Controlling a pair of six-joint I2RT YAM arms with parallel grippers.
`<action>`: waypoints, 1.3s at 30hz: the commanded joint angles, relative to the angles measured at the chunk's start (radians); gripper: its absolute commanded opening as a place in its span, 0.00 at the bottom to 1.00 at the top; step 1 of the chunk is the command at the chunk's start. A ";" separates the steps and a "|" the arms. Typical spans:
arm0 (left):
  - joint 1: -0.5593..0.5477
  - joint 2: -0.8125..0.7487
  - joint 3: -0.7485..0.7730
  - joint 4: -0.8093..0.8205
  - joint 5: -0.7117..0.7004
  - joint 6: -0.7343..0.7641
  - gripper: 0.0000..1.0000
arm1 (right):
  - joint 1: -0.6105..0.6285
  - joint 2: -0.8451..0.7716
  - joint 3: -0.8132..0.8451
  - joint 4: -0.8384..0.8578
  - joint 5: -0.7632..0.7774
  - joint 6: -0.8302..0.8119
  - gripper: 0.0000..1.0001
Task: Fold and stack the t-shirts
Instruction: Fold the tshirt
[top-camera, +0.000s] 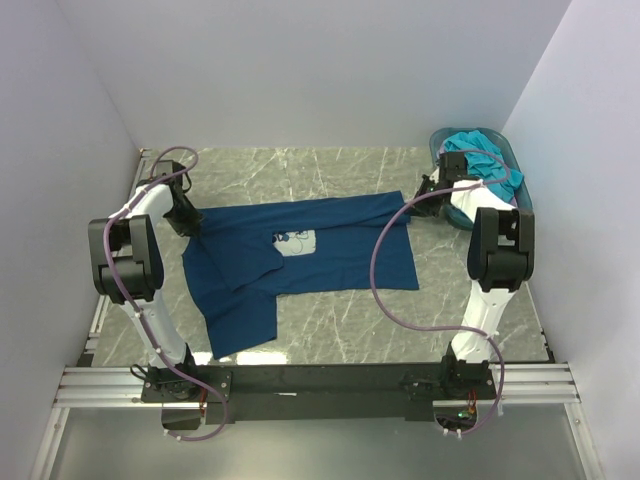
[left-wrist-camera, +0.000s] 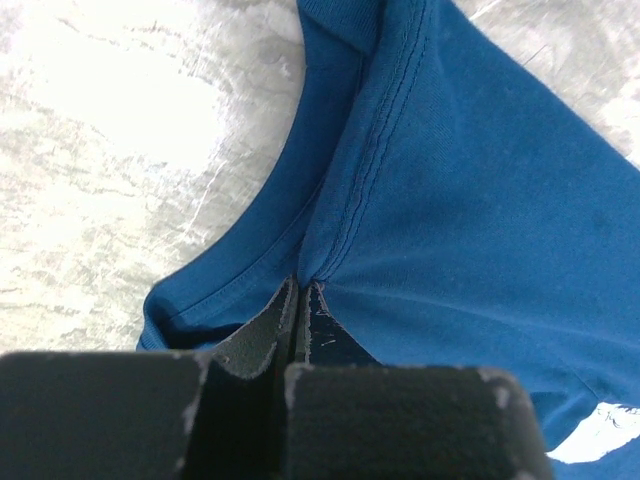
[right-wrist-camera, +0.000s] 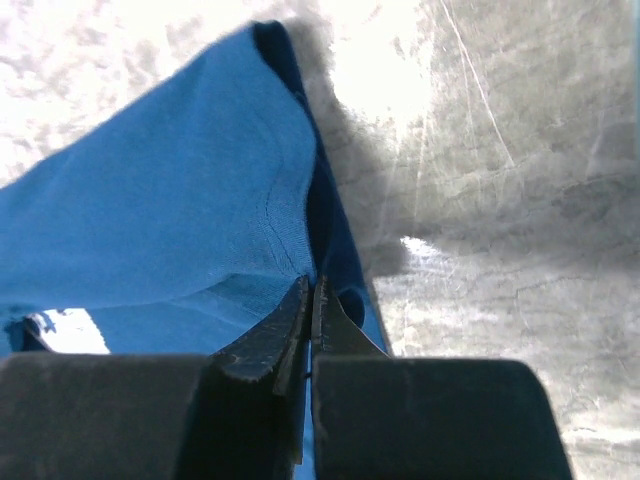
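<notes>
Cloth is pinched at both ends, as I see it; the navy tee (top-camera: 310, 255) lies spread on the table (top-camera: 330, 330), left of the basket (top-camera: 505, 150), its hem end towards the basket and its collar end away from it; one flap of it reaches out towards the arms' bases, on the side far from the basket. The print (top-camera: 297, 241) faces up, near the middle of the cloth.

The right gripper (top-camera: 425, 190) sits just beside the basket, at the tee's near corner; from its wrist the right gripper (right-wrist-camera: 310, 285) has its jaws clamped tight on a raised fold of the navy tee (right-wrist-camera: 150, 220), with bare table towards the basket side.

The left gripper (top-camera: 190, 225) is at the end of the tee farthest from the basket; from its wrist the left gripper (left-wrist-camera: 300, 290) is closed on the navy tee (left-wrist-camera: 480, 200), right where the shoulder seam meets the collar (left-wrist-camera: 250, 250); cloth rises in a ridge from the fingertips.

The turquoise tee (top-camera: 480, 160) is heaped in the basket.
</notes>
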 joint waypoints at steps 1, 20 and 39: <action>0.012 -0.045 0.041 -0.040 -0.005 0.006 0.01 | -0.015 -0.081 -0.007 0.013 -0.018 -0.008 0.00; 0.061 0.029 0.311 -0.159 0.101 0.017 0.01 | -0.019 -0.021 0.175 0.056 -0.055 -0.014 0.00; 0.128 0.260 0.592 -0.028 0.318 -0.023 0.01 | -0.030 0.253 0.568 0.162 -0.147 -0.052 0.00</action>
